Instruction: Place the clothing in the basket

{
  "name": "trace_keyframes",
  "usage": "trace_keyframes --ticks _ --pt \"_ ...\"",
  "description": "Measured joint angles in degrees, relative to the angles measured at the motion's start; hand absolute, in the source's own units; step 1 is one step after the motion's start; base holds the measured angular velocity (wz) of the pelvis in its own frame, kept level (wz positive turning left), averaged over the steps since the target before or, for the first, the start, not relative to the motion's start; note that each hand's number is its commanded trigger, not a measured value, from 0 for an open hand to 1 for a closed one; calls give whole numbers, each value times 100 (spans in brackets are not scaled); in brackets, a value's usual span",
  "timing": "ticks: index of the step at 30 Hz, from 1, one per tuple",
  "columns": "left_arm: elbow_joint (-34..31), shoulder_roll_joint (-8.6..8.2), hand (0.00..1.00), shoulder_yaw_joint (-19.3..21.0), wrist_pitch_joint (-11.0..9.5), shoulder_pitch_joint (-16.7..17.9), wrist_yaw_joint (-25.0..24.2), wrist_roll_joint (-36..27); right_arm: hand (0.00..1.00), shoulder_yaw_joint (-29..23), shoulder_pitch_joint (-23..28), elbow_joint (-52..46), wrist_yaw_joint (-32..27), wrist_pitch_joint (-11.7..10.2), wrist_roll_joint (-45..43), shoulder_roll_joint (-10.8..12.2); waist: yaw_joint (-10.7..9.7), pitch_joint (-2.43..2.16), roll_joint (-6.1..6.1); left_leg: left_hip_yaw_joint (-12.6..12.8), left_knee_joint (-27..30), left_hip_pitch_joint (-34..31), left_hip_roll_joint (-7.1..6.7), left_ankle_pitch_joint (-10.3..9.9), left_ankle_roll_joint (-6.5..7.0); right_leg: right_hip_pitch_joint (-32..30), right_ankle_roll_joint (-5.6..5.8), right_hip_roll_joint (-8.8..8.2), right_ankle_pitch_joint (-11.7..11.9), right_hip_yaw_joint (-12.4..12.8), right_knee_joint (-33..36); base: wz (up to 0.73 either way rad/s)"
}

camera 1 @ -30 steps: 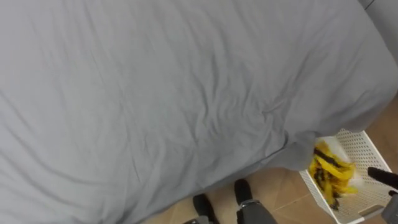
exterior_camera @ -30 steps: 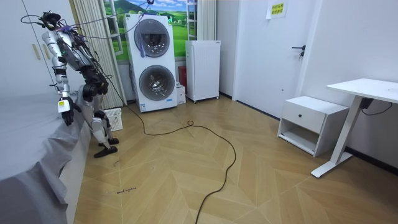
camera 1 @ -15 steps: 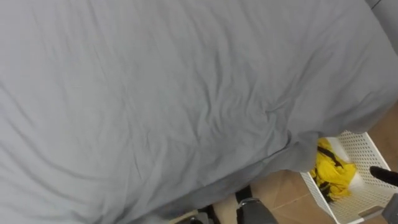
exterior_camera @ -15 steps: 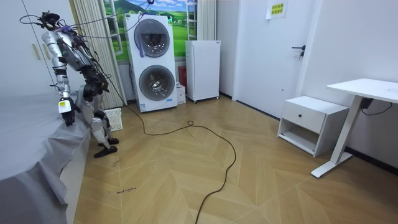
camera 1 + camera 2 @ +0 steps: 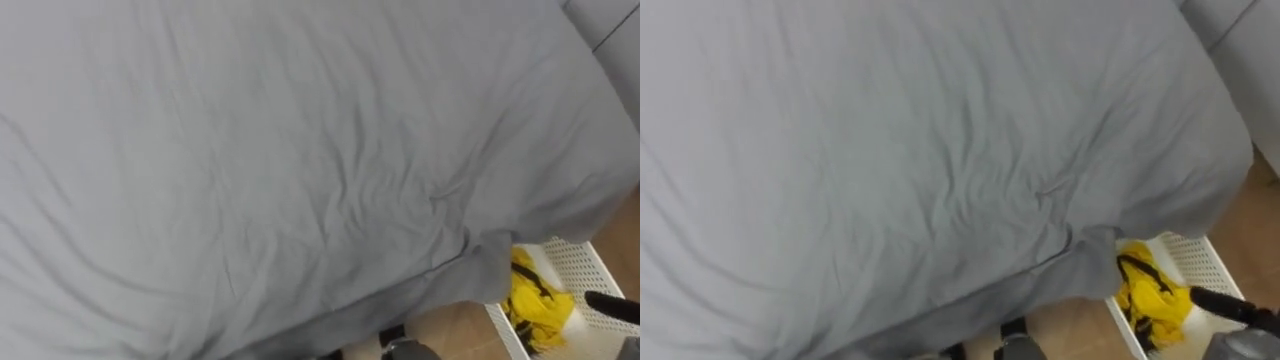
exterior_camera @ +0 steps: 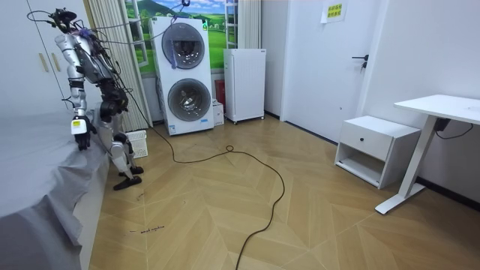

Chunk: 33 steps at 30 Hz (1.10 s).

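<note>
The crumpled yellow garment with dark strap-like trim lies inside the white perforated plastic basket, bunched toward the side nearest the bed. The basket stands on the light wooden herringbone floor, right at the corner of the bed, with its near end tucked under the overhanging edge of the smooth grey bed sheet. The sheet is spread flat over the mattress, with a few shallow creases running toward that corner. From the lower right edge of the eye views the right hand comes in over the basket as a thin dark shape, probably a single finger. Its tip is just beside the yellow garment, but whether it touches the cloth, or whether the hand is spread or curled, cannot be told from so little of it. In the room view the robot stands upright against the side of the bed at the room view's left, facing it, with the basket on the floor just behind its legs. Its left hand hangs low at the bed's edge, too small there to tell how the fingers lie. Beyond the robot the stacked white washing machines stand against the far wall.
</note>
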Motion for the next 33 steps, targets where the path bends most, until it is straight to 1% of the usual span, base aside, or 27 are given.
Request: trace_keyframes --ticks 1,2,3,4,5,7,8,9,10,11,13,15,17,18,19,22,26,28,32,33 --pt "-1 4 0 1 -79 90 3 26 0 84 140 -29 61 -1 -1 154 15 -24 -45 -33 -78 171 6 11 -17 219 0 -8 8 -99 -121 36" --pt "-14 5 0 1 -127 153 11 43 0 152 222 -71 105 -1 6 238 28 -38 -82 -55 -128 276 -1 14 -22 329 -4 -11 6 -136 -168 29" --pt "-125 6 0 9 -159 303 18 110 0 336 357 -146 194 -1 39 344 34 -67 -132 -149 -242 485 -23 23 -37 579 -20 -29 -5 -240 -270 36" --pt "-268 6 0 55 -160 444 47 144 0 464 526 -185 272 -1 89 456 31 -92 -187 -260 -347 703 -47 34 -55 817 -20 -32 -12 -325 -397 40" --pt "-279 3 0 72 -160 489 67 164 0 540 588 -182 300 1 98 513 42 -114 -225 -290 -388 798 -51 36 -58 941 -20 -33 -11 -380 -461 40" --pt "-275 -24 0 182 -159 630 163 366 0 771 789 -178 553 2 90 728 2 -186 -370 -470 -478 1129 -73 24 -85 1443 -25 -34 -9 -552 -731 41" --pt "-275 -27 0 213 -160 650 176 370 0 815 826 -178 620 1 87 771 6 -187 -404 -506 -481 1199 -83 22 -88 1554 -20 -34 -13 -585 -775 50" --pt "-270 -33 0 228 -186 674 186 370 0 907 924 -184 736 2 51 834 18 -183 -459 -582 -485 1301 -112 12 -97 1748 -11 -51 -21 -705 -864 47" --pt "-271 -66 0 324 -227 683 195 371 0 940 1013 -184 822 2 -31 908 38 -172 -509 -629 -490 1389 -119 10 -96 1904 7 -54 -35 -761 -945 45" --pt "-271 -82 0 355 -238 690 212 371 0 966 1021 -184 855 3 -66 952 53 -179 -530 -642 -493 1426 -128 8 -96 1961 11 -62 -44 -791 -980 33" --pt "-272 -120 0 429 -247 712 302 372 0 1118 1077 -169 1020 17 -115 1139 100 -175 -619 -755 -502 1601 -148 -13 -108 2209 22 -79 -73 -901 -1054 22" --pt "-271 -141 0 446 -248 727 311 372 0 1112 1127 -69 1051 61 -109 1204 139 -170 -644 -811 -501 1715 -158 -41 -108 2374 35 -86 -96 -976 -1121 20" --pt "-271 -170 0 447 -257 744 354 372 0 1124 1222 -58 1210 65 -116 1198 180 -168 -660 -860 -503 1811 -173 -62 -112 2474 45 -93 -139 -1000 -1115 13" --pt "-272 -200 0 450 -295 785 391 373 0 1191 1262 -53 1299 87 -129 1204 190 -167 -664 -877 -511 1872 -177 -74 -115 2535 48 -94 -153 -1004 -1111 4" --pt "-275 -242 0 473 -336 837 413 379 0 1222 1265 -45 1390 143 -168 1217 184 -164 -659 -891 -528 1937 -183 -83 -117 2589 52 -99 -168 -1022 -1108 0" --pt "-277 -315 0 560 -350 854 429 459 0 1237 1260 -20 1471 235 -254 1273 207 -157 -664 -914 -566 2047 -186 -92 -116 2695 54 -102 -180 -1069 -1108 5" --pt "-300 -318 0 602 -355 922 418 501 0 1409 1261 30 1620 316 -377 1282 250 -141 -677 -914 -574 2154 -192 -116 -123 2801 50 -107 -200 -1093 -1107 0" --pt "-301 -329 0 690 -390 925 403 569 0 1452 1263 91 1747 366 -558 1315 326 -123 -705 -914 -582 2182 -198 -116 -124 2837 49 -105 -201 -1094 -1113 0" --pt "-301 -405 0 758 -492 953 403 629 0 1449 1263 182 1832 417 -814 1363 371 -127 -709 -962 -581 2194 -221 -134 -116 2887 66 -115 -212 -1146 -1115 8" --pt "-300 -453 0 837 -506 959 403 675 0 1449 1263 196 1833 424 -835 1363 379 -127 -706 -966 -581 2192 -221 -135 -113 2891 69 -120 -214 -1149 -1117 0"
